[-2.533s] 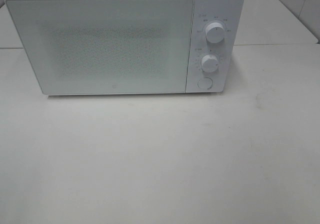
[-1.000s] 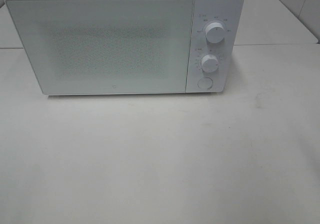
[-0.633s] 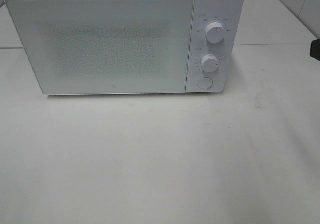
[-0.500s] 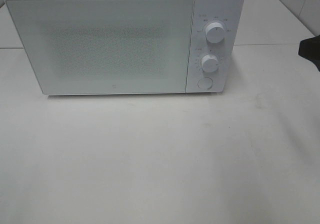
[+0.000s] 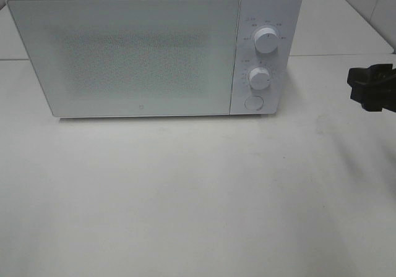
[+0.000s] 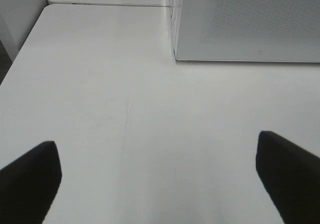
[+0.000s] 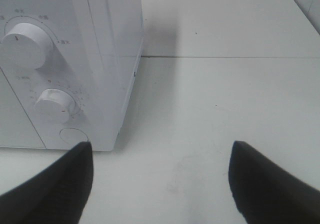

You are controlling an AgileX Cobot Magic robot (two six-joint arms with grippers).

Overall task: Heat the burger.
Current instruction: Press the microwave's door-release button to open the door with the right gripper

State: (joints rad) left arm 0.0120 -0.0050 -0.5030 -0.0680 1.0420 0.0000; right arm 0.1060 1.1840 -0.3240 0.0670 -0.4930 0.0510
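high: looks down on microwave (image 5: 142, 54) front | wrists: low over table (image 6: 150, 109), both facing microwave

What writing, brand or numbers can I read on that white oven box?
None can be read.
Small marks around the upper knob of the microwave: too blurred.
Scale marks around the lower knob: too small.
Tiny logo low on the door: unreadable.

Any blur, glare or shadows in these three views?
Exterior high: washed out, grainy speckle on the microwave door, right tool slightly blurred. Left wrist: even light, left tool dark and soft-edged. Right wrist: soft shadow beside the microwave on the table.
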